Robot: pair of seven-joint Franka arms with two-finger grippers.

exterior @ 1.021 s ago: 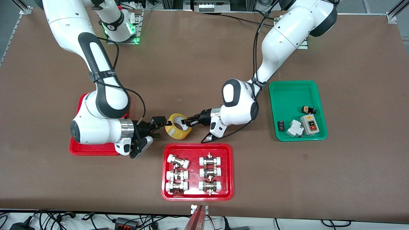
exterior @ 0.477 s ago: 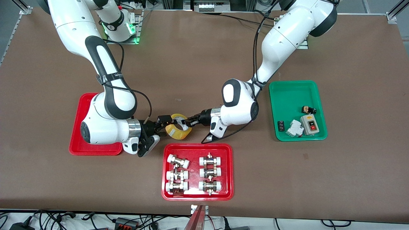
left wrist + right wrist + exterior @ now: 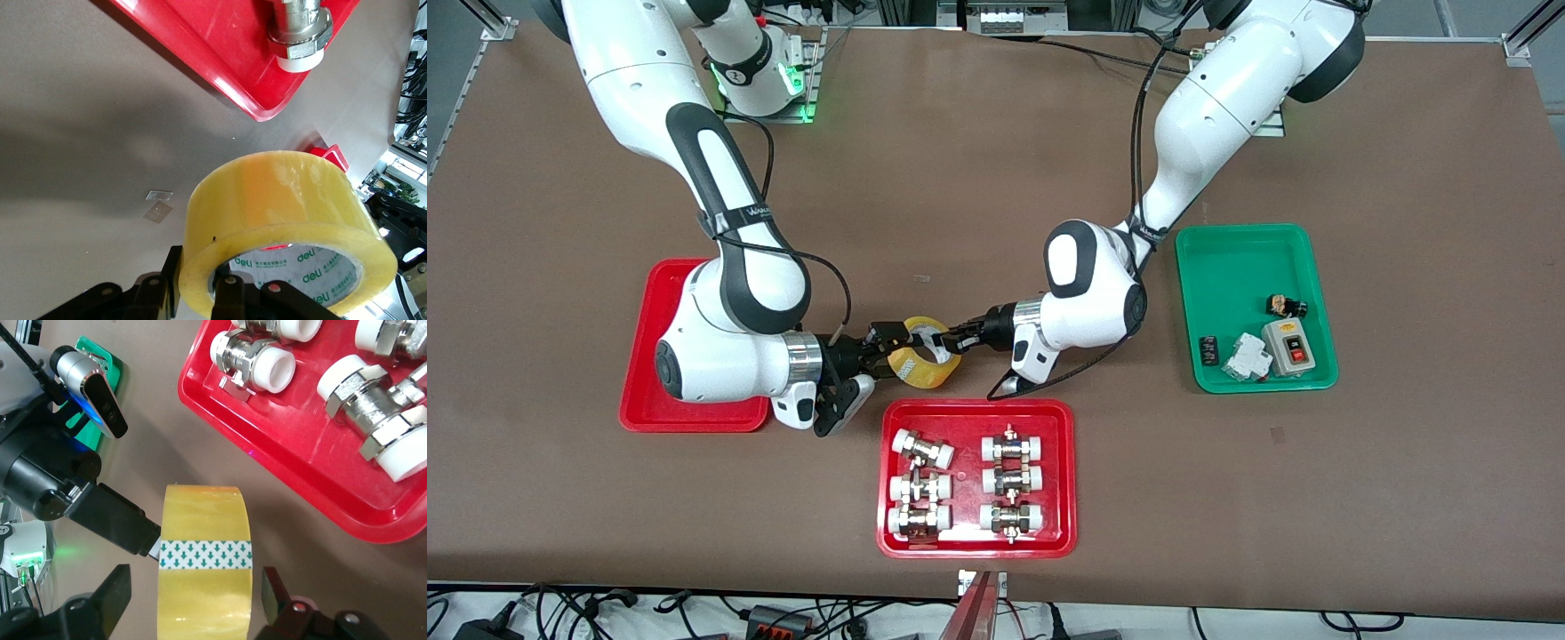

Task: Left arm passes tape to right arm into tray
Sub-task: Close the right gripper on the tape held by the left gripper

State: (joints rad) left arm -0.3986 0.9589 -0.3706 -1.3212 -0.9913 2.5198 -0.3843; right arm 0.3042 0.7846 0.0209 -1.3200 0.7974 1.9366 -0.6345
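You have the tape (image 3: 923, 353) held up over bare tabletop (image 3: 978, 178), between the two arms, so that both hands can reach it at once. The left hand (image 3: 950, 339) is clamped on the roll's wall, one finger inside the hole, which leaves the rest of the ring free for a second grip. The right hand (image 3: 882, 347) stands wide, its fingers (image 3: 113, 597) straddling the roll's width without yet pressing on it; that fits a handover at the moment before the take.

Seen from the roll in the front view, the plain red tray (image 3: 645, 356) lies at about nine o'clock under the right arm, the goal once you have the tape. The fittings tray (image 3: 1063, 480) sits toward five o'clock and the green tray (image 3: 1227, 258) toward three. Judging by this, close the right hand before the left lets go, or the roll may drop.
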